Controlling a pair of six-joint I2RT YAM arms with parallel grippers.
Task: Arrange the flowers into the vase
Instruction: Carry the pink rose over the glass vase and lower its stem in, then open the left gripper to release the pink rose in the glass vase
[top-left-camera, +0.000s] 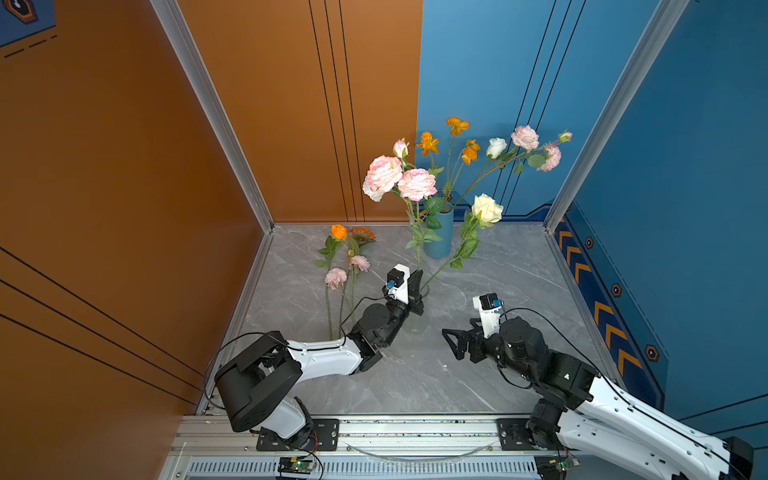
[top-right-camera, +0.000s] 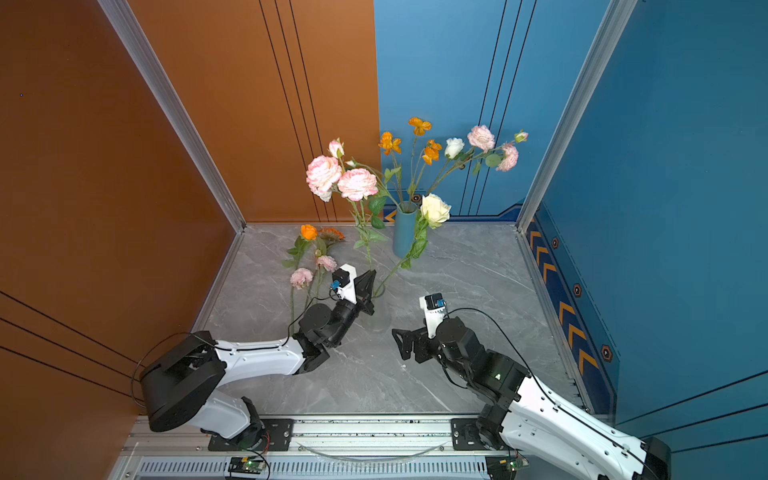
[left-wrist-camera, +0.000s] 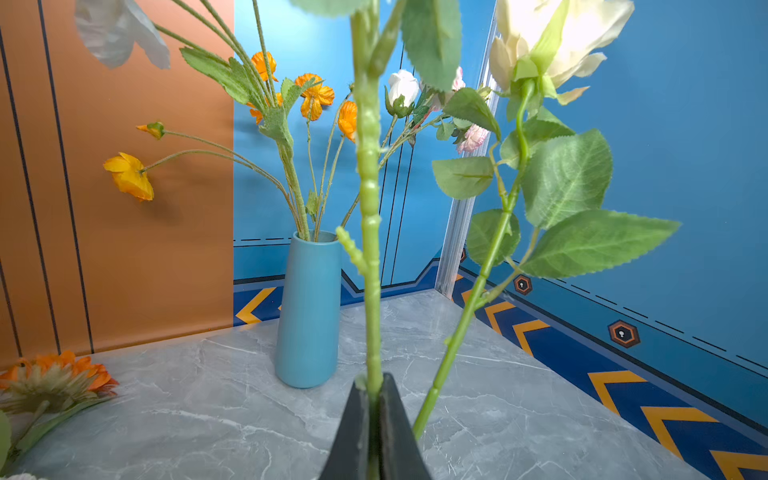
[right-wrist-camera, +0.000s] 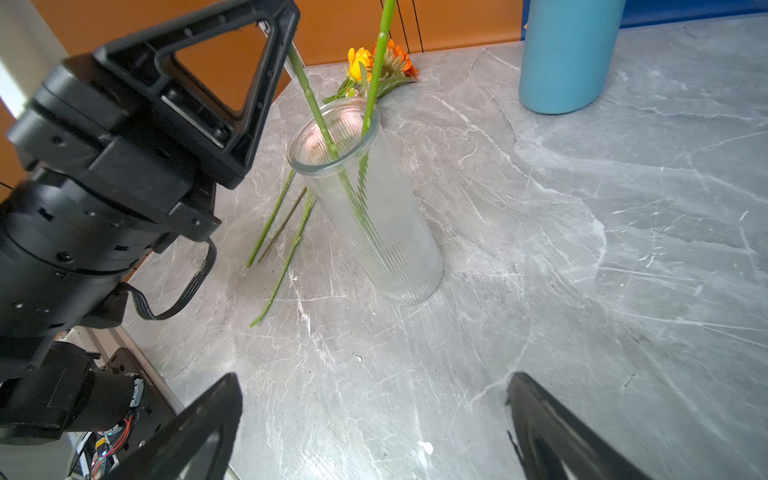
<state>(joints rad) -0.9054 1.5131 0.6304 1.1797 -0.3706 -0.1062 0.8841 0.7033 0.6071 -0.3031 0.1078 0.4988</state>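
Flowers (top-left-camera: 417, 184) with long green stems, saw-edged fabric-like leaves and pink, cream and orange heads are spread over three places. Two stand in the clear ribbed glass vase (right-wrist-camera: 374, 216) near the front. A spray of orange poppy-like blooms and small pink and white ones fills the matte blue tapered vase (top-left-camera: 439, 237) at the back. A few more lie flat on the grey marble-patterned worktop (top-left-camera: 498, 374), among them an orange daisy-like head (top-left-camera: 362, 235) and two small pink blooms (top-left-camera: 336, 277).

The left claw (left-wrist-camera: 375, 386) is clamped on the knobbly green stem (left-wrist-camera: 370, 187) of the big ruffled pink flowers, just above the glass rim, and the stem's foot is already inside the vase. The cream-white rose (top-left-camera: 487, 210) leans out of the same vase, to the right in both top views. The right claw (right-wrist-camera: 374, 380) hangs near the glass vase with its jaws wide apart and nothing between them.

These look light but top-heavy, with a large soft head on a thin, fairly stiff stem. The bare lower stem, below the leaves, is probably the best place to take hold, and the nodes should keep it from slipping. The petals would crush easily. The glass vase is tall, ribbed and narrow-footed — a leaning stem or a nudge could tip it.
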